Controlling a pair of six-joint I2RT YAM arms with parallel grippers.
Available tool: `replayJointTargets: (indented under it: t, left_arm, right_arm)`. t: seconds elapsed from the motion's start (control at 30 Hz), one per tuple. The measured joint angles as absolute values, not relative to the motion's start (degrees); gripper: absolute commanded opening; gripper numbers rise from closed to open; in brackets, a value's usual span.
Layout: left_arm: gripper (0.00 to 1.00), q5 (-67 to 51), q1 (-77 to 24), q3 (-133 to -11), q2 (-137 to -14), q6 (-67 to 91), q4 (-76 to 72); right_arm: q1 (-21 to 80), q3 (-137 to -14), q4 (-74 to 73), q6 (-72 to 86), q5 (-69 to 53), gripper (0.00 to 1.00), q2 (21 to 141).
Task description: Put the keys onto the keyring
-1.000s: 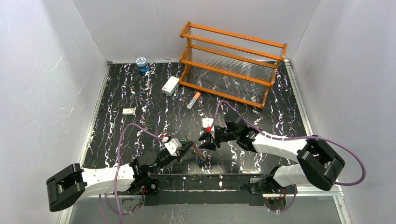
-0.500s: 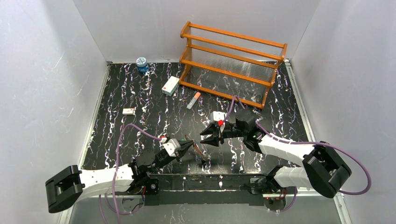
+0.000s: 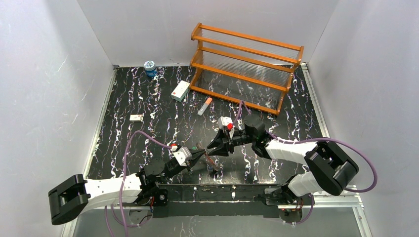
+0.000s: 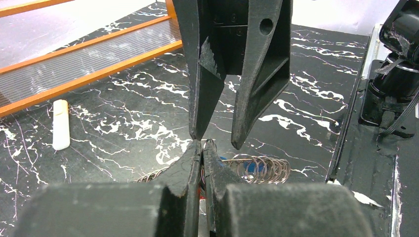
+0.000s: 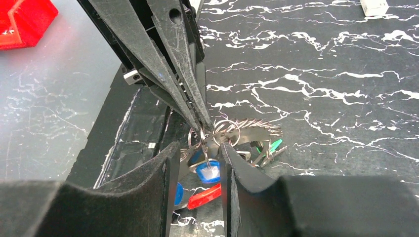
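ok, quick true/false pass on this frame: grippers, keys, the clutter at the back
1. The left gripper is shut, pinching the keyring. True.
2. The right gripper is shut as well. False: its jaws stand apart, with a blue key head between them.
3. The orange-and-white tube lies on a shelf of the orange rack. False: it lies on the table in front of the rack.
4. The keys hang bunched below the two gripper tips, close to the arms' bases. True.
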State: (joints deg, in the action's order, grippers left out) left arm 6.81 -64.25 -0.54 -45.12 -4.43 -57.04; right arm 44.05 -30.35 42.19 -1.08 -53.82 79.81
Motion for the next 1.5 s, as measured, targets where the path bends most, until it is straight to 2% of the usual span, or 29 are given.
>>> replayJointTargets:
  t: [0.1,0.33,0.5,0.57,0.67,0.77,0.8,0.93,1.03,1.3,1.5]
  left_arm:
    - [0.0,6.7,-64.2,-0.5,-45.1,-4.4,-57.0]
    - [0.0,6.4,-64.2,-0.5,-45.1,-4.4,-57.0]
    - [0.0,6.1,-64.2,-0.5,-45.0,-4.4,-57.0]
    - [0.0,5.9,-64.2,-0.5,-44.9,-4.4,-57.0]
    - [0.0,6.0,-64.2,-0.5,-44.7,-4.6,-57.0]
    - [0.25,6.3,-64.2,-0.5,-44.4,-5.0,-56.7]
    - [0.3,6.6,-64.2,-0.5,-44.3,-5.4,-56.6]
    - [0.46,7.0,-64.2,-0.5,-42.7,-6.0,-57.0]
    - [0.53,7.7,-64.2,-0.5,-41.1,-6.9,-56.0]
    - [0.56,10.2,-64.2,-2.9,-38.7,-10.7,-43.5]
    - [0.48,10.6,-64.2,-7.5,-39.8,-13.9,-33.1]
  right_arm:
    - [44.1,-30.4,43.9,0.2,-54.5,0.37,80.4]
    - [44.1,-31.4,45.2,1.8,-55.5,0.16,82.3]
    - [44.3,-31.7,45.1,2.2,-55.7,0.15,83.0]
    - [44.3,-31.8,45.0,2.1,-55.7,0.01,83.0]
    - [44.3,-32.4,44.2,1.5,-55.9,0.01,83.0]
    - [44.3,-33.4,41.3,0.0,-55.6,0.01,82.8]
    - [44.4,-33.9,39.4,-1.0,-55.2,0.01,82.6]
    - [44.4,-36.2,28.5,-6.5,-51.7,0.01,80.6]
    - [44.7,-38.9,19.2,-11.0,-48.4,0.01,78.8]
    - [48.9,-50.4,-4.4,-21.0,-35.7,0.01,78.3]
    - [52.7,-55.5,-15.1,-25.5,-26.2,0.01,82.6]
